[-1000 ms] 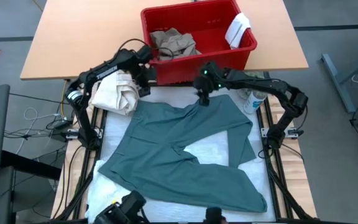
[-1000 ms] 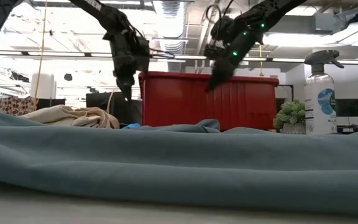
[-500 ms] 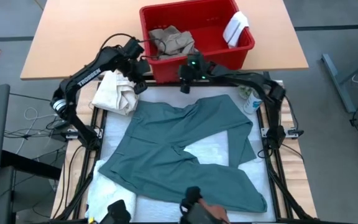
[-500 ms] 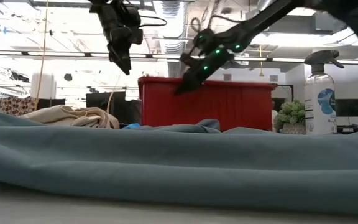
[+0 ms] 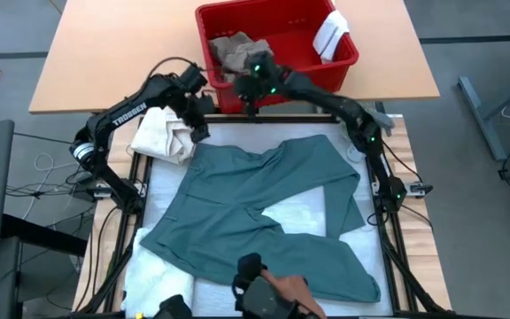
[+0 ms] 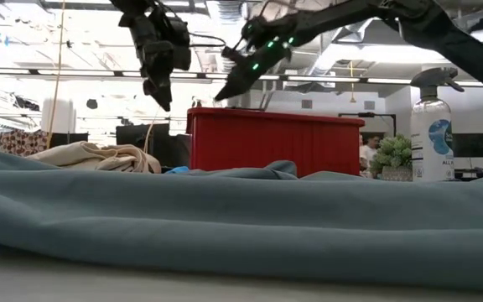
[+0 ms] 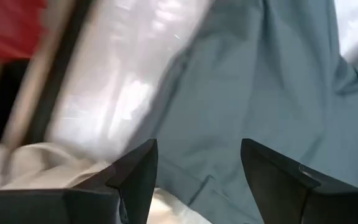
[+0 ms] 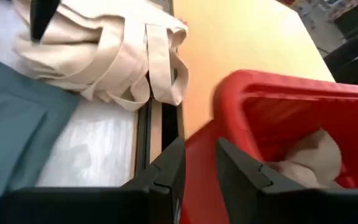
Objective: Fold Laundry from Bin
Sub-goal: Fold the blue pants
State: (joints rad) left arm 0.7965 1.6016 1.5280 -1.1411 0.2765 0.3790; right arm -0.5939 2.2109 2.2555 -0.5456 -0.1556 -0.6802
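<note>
Tan trousers (image 5: pixel 234 49) in the red bin (image 5: pixel 343 64) look next: the right gripper (image 5: pixel 248 86), fingers narrowly apart and empty, must descend onto them, while the left gripper (image 5: pixel 195 113) waits with fingers about half open

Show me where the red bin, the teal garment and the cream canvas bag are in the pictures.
red bin (image 5: pixel 348 64): high view, on its right rim.
teal garment (image 5: pixel 237 190): high view, on its flat middle.
cream canvas bag (image 8: pixel 110 50): right wrist view, on its bundled body beside the loop handles.

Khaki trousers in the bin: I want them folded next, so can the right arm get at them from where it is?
Probably yes: the right gripper hangs over the bin's near rim, and the khaki trousers lie uncovered.
</note>
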